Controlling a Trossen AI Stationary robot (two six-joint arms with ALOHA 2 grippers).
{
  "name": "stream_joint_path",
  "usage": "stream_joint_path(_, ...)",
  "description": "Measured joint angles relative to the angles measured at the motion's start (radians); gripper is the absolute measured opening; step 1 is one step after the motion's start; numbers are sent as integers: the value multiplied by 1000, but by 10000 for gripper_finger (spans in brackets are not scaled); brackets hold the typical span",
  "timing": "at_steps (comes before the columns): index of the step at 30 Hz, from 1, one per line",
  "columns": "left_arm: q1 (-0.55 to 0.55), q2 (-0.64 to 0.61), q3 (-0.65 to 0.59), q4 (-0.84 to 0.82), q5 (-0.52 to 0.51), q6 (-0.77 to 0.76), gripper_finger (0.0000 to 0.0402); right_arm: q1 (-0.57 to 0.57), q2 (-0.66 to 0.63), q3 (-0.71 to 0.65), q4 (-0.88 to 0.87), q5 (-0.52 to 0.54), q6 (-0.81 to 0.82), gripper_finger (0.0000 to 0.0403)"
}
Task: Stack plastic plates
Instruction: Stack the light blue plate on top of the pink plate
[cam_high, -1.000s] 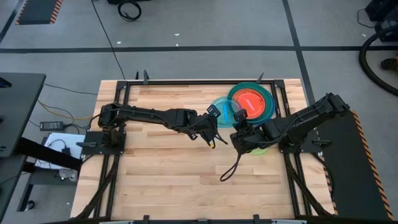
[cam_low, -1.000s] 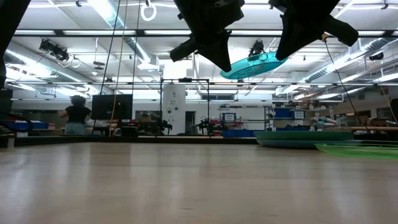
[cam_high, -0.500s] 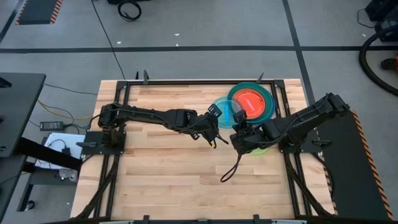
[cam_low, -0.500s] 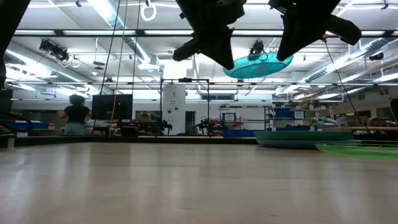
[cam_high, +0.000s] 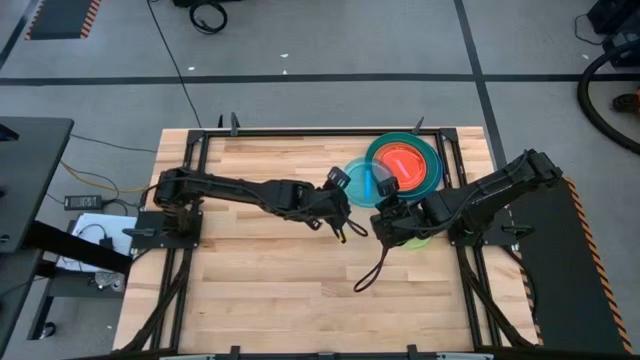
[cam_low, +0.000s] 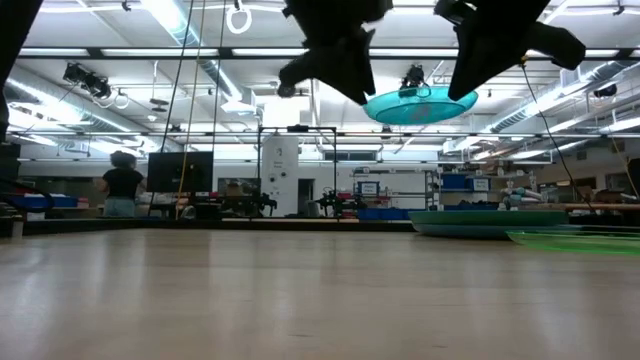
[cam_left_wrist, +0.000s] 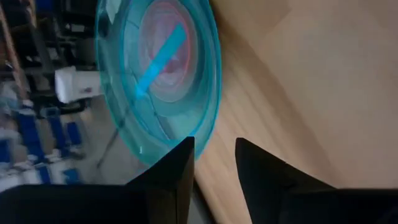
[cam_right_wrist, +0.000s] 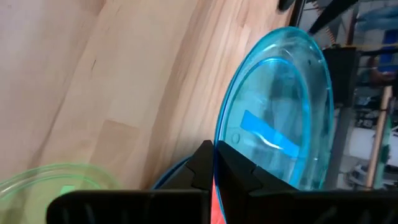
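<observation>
My right fingers (cam_right_wrist: 212, 149) are pinched shut on the rim of the cyan plate (cam_right_wrist: 280, 124). I carry it by the edge, well clear of the worktop (cam_high: 260, 270), because a shallow plate offers nothing else to grip. In the low view it hangs nearly level between my two arms.

My left fingers (cam_left_wrist: 214, 146) stand open. The far edge of the plate sits just ahead of one of them, and bare wood shows through the gap, so I judge they are not holding it. Whether that finger actually touches the rim I cannot tell. They have just let go of the plate, handing it over to my right fingers, and are drawing away.

Just beyond my right fingers is the pile I am building. A wide teal plate (cam_high: 432, 160) lies flat with an orange plate (cam_high: 400, 165) nested in its hollow. Any other plates between them are hidden from me. The cyan plate overlaps the near edge of that pile from above, which suits setting it down onto the orange one.

A green plate (cam_high: 418, 240) lies alone on the wood behind my right fingers, under that arm, not yet stacked.
</observation>
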Motion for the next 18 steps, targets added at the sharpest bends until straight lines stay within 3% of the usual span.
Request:
stream_joint_path(8, -39, -154, -143, 19, 27, -186, 110, -26, -1, -29, -49, -16, 156, 22)
stream_joint_path(18, -114, -303, -377, 68, 26, -395, 105, -176, -1, -122, -39, -20, 378, 22)
